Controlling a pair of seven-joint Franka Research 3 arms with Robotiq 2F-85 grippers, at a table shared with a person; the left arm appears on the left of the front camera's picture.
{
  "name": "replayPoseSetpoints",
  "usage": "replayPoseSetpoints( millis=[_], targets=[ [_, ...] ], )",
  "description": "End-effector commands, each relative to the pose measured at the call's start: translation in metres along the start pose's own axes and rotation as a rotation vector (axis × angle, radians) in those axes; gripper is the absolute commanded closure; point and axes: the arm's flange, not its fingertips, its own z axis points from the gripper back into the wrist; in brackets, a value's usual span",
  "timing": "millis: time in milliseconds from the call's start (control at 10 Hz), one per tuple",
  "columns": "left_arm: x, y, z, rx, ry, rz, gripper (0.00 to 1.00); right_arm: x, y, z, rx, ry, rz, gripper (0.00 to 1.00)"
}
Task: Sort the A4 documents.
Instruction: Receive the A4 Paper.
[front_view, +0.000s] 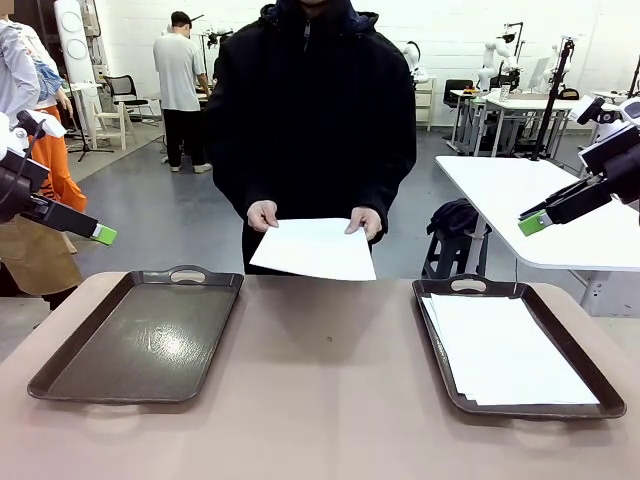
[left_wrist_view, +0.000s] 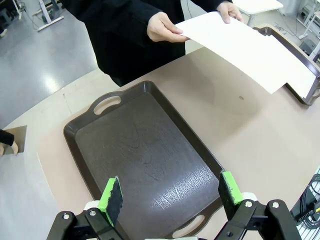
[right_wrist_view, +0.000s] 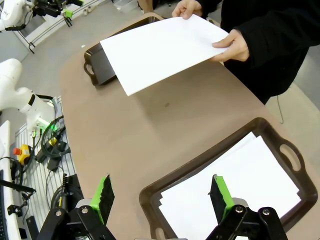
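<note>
A person at the far side holds one white A4 document with both hands above the table's far edge; it also shows in the left wrist view and the right wrist view. A stack of A4 documents lies in the right dark tray, below my right gripper, which is open and empty. The left dark tray holds nothing; my left gripper hangs open above it. In the front view the left gripper and the right gripper hover high at the sides.
The tan table lies between the two trays. A white table and a dark stool stand behind at the right. Other people stand farther back on the grey floor. Cables lie beside the table in the right wrist view.
</note>
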Motion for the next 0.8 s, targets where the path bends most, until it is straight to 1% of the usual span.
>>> replayPoseSetpoints(
  millis=[0,700],
  targets=[
    [-0.0013,0.0017,-0.0021,-0.006,-0.009,0.004,0.0,0.0007,0.0005,-0.0003,0.005,-0.008,-0.002,0.0],
    [-0.0013,0.0017,-0.0021,-0.006,-0.009,0.004,0.0,0.0007,0.0005,-0.0003,0.005,-0.008,-0.002,0.0]
  ],
)
